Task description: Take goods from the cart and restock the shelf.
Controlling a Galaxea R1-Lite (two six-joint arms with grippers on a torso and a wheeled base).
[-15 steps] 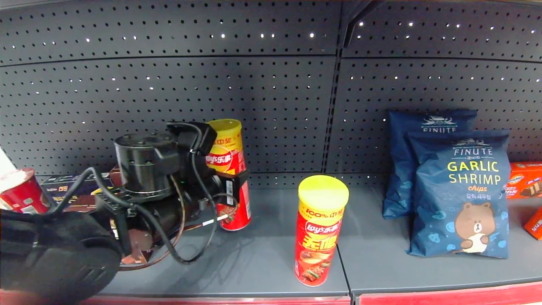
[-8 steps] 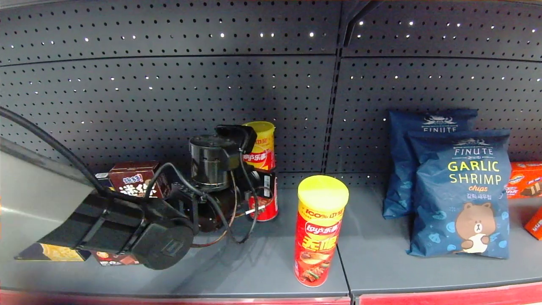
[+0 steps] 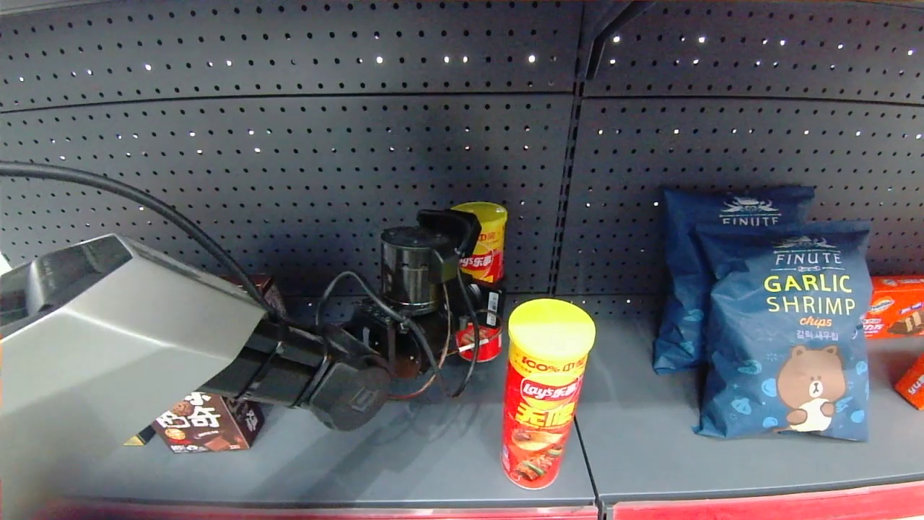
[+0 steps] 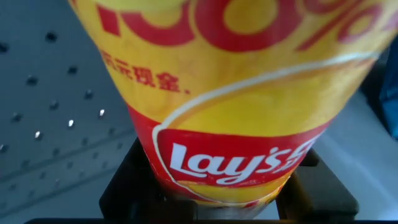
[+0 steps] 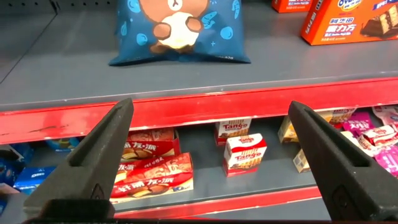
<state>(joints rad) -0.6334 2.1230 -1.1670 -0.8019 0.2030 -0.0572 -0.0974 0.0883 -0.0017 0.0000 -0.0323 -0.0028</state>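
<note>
A red and yellow chips can (image 3: 485,245) stands upright at the back of the grey shelf (image 3: 433,448), close to the pegboard wall. My left gripper (image 3: 482,309) is shut on its lower half; the can (image 4: 236,93) looms large in the left wrist view. I cannot tell whether its base touches the shelf. A second chips can (image 3: 548,393) of the same kind stands free near the front edge, just to the right of the held one. My right gripper (image 5: 211,109) is open and holds nothing, out in front of the shelf's red edge (image 5: 205,109).
Two blue shrimp-chip bags (image 3: 783,332) lean at the right, the front one (image 5: 180,28) in the right wrist view too. Orange boxes (image 3: 895,307) sit at the far right. A brown box (image 3: 209,422) lies front left under my arm. A lower shelf holds several packs (image 5: 155,168).
My left arm has carried the can to the right and deeper toward the back wall. It now sits behind and left of the front can. The front can and bags have not moved.
</note>
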